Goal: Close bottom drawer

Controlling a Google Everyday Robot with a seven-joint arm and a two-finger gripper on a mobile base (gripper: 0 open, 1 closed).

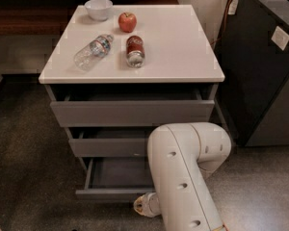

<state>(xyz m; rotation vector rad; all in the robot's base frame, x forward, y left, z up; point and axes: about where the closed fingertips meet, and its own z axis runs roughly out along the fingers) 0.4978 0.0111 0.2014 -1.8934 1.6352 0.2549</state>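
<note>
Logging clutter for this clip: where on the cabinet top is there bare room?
The right half of the white top, right of the can, is bare. Crowded: back-left, with bowl, apple, bottle. The pincer sits at the front of the open bottom drawer.

Cream pincer [145, 205] at grey bottom drawer [116, 173]

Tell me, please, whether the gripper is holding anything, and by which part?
It cannot be told: the gripper sits at the front of the open bottom drawer, largely hidden by the arm.
</note>
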